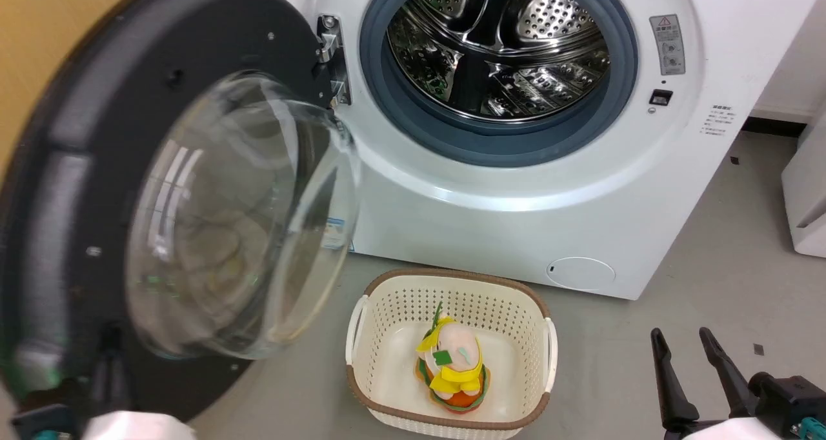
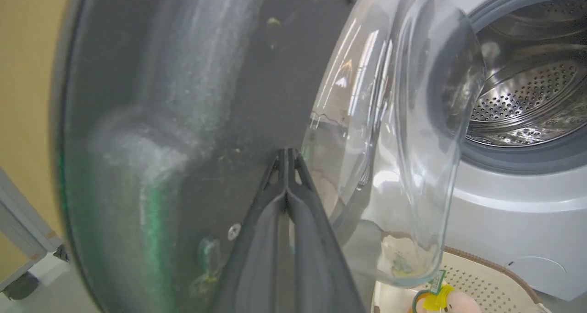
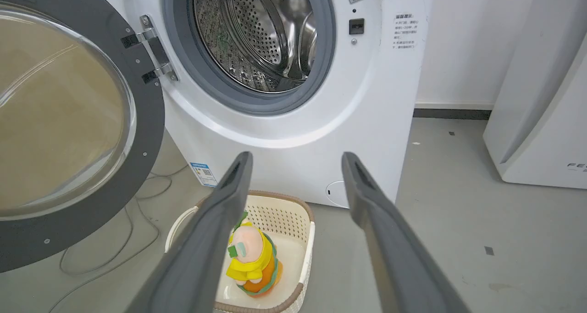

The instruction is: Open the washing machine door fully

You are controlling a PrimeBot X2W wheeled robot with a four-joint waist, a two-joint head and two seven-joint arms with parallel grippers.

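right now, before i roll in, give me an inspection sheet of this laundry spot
surface: grey floor, a few small dark marks
job's things: large round black washing machine door with clear glass bowl stands wide open on its hinge; white front-loading washing machine, perforated steel drum exposed
clutter: cream perforated plastic basket before the machine, yellow-and-orange plush toy inside
grippers: left gripper shut, tips at the door's inner face; right gripper open, empty
cables: thin grey cable loose below the door
surroundings: yellow wall; white appliance
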